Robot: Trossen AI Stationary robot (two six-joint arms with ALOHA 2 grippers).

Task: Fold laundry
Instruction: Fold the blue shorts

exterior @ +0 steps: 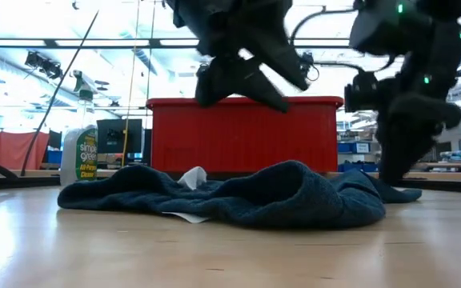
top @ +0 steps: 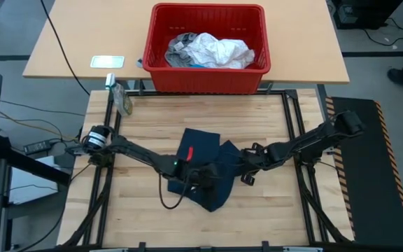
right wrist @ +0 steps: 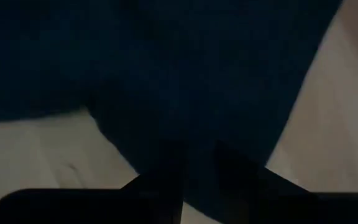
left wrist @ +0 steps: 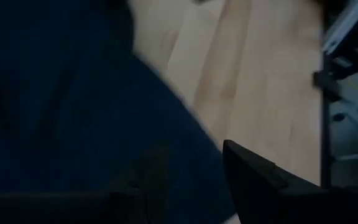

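Observation:
A dark navy garment [top: 201,157] [exterior: 278,196] lies crumpled on the wooden table. My left gripper [top: 212,171] [exterior: 242,88] hovers open above its middle and touches nothing; navy cloth [left wrist: 73,93] covers the left part of its wrist view. My right gripper [top: 247,166] [exterior: 394,172] is down at the garment's right end. Its fingers stand close together with navy cloth [right wrist: 197,74] between them. More laundry, white and grey [top: 212,50], lies in the basket. My right gripper holds the navy garment at its right-hand edge [right wrist: 197,134], pinched between the two fingers [right wrist: 160,180]. It comes from above and from the table's right, slanting down. The cloth lies on the table there and is slack; the number of layers does not show.
A red plastic basket [top: 205,80] [exterior: 242,136] stands on the light table beyond the far edge. A spray bottle [top: 122,98] [exterior: 78,156] stands at the far left corner. Bare wood [top: 152,217] lies on the garment's near side and to its left.

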